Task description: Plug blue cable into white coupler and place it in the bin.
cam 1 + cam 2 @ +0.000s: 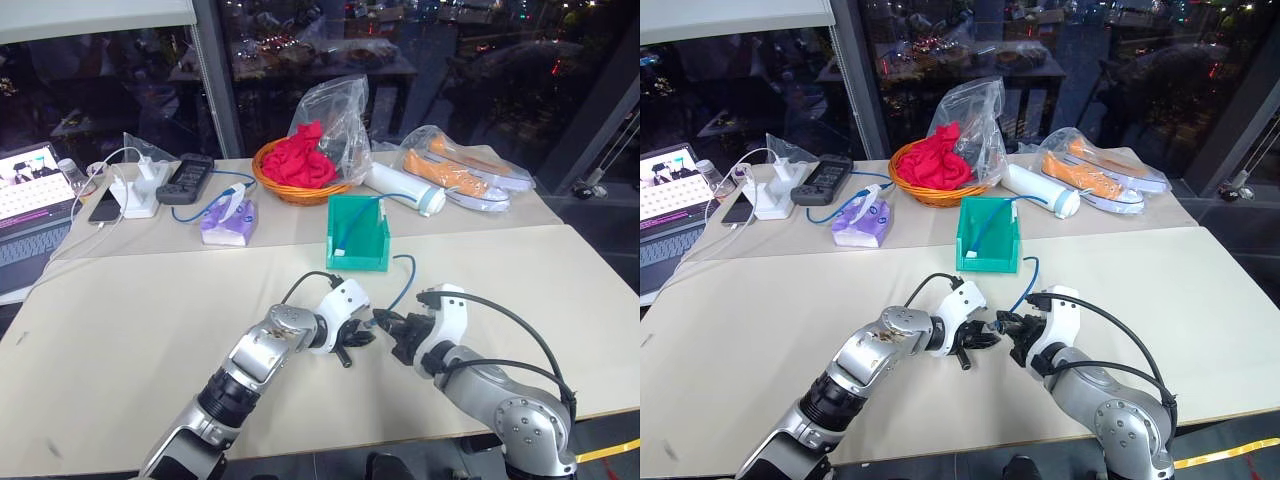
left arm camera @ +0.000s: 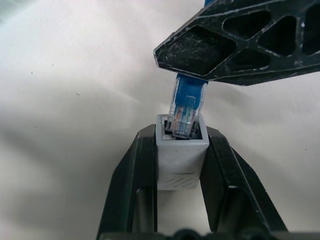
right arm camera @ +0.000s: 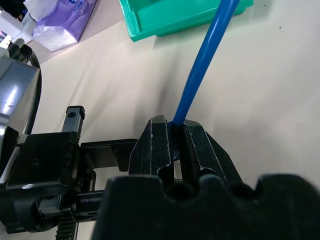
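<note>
White coupler (image 2: 181,156) between left fingers (image 2: 134,185)

Left gripper (image 1: 362,337) and right gripper (image 1: 385,326) meet tip to tip near the bench's (image 1: 130,310) front edge. The blue cable (image 1: 403,282) arcs from the right gripper toward the teal bin (image 1: 357,236).

The bench (image 1: 150,320) is looking matt and cloth-smooth; the bin (image 1: 357,232) is showing glossy teal plastic; the basket (image 1: 300,190) is woven.

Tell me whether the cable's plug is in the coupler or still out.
Partly in. The clear plug has its tip inside the white coupler, held by the left pincer, with most of its body outside. Full seating: cannot tell.
</note>
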Tool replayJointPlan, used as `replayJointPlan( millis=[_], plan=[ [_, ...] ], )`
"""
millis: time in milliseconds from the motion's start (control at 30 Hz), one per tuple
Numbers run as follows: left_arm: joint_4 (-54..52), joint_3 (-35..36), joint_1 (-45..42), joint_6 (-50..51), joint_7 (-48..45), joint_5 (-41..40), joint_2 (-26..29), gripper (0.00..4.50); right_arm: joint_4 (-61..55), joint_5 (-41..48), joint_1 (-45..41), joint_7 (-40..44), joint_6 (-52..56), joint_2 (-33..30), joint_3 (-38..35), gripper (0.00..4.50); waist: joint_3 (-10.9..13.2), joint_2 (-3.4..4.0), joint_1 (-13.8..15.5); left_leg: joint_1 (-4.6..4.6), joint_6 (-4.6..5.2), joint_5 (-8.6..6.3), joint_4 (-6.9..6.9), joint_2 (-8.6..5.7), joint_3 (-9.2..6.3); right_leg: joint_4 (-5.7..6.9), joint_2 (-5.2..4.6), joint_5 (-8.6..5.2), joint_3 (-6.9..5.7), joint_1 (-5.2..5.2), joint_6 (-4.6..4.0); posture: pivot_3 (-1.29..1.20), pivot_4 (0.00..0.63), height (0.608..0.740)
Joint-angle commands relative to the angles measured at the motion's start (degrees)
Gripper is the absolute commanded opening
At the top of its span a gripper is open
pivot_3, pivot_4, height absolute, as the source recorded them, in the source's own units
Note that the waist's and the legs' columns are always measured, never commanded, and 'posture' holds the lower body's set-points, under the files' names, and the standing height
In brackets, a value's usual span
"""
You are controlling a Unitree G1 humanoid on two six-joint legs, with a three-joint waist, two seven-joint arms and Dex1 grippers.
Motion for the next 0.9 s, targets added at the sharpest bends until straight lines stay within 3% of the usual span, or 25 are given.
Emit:
replayJointPlan(
  millis=[33,333,567,867,900],
  plan=[
    [1.19,-2.27,-1.16,-1.05,-0.03,0.63,-0.4,0.67,2.65,0.15,-0.04,2.94,6.86,-0.1,8.01,0.0,0.0,0.0,0.0,0.0,0.0,0.0,0.0,0.0,0.0,0.0,0.0,-0.02,0.0,0.0,0.04,0.0,0.15,0.74],
    [1.19,-2.14,-2.09,-1.0,0.49,0.45,-0.79,0.67,4.37,-0.99,-0.3,5.06,7.98,1.52,8.49,0.0,-0.06,-0.09,0.05,0.01,-0.04,0.02,0.0,0.0,-0.01,0.02,0.0,-0.14,0.0,0.01,0.23,0.0,0.15,0.74],
    [0.63,-1.01,-1.3,-0.05,1.03,-0.07,-0.89,0.67,4.43,1.73,2.88,3.77,7.6,6.11,3.3,0.0,-0.09,-0.12,0.09,0.04,-0.05,0.03,0.0,0.01,-0.03,0.03,0.02,-0.15,0.0,0.0,0.25,0.0,0.15,0.74],
    [0.54,3.02,0.2,-1.1,2.56,-1.42,-1.27,0.67,3.67,0.42,1.95,4.94,5.67,5.47,-0.99,0.0,-0.08,-0.12,0.49,0.0,-0.05,0.02,-0.03,0.0,-0.04,0.0,0.02,-0.12,0.0,0.0,0.18,0.0,0.15,0.74],
    [0.2,2.42,0.62,-2.05,1.41,-1.17,0.0,1.17,3.11,0.57,1.47,4.93,4.41,5.41,-2.6,0.0,-0.08,-0.13,0.55,-0.03,-0.05,0.02,-0.02,0.0,-0.04,0.0,0.02,-0.11,0.0,-0.03,0.15,0.0,0.15,0.74]
  ],
)
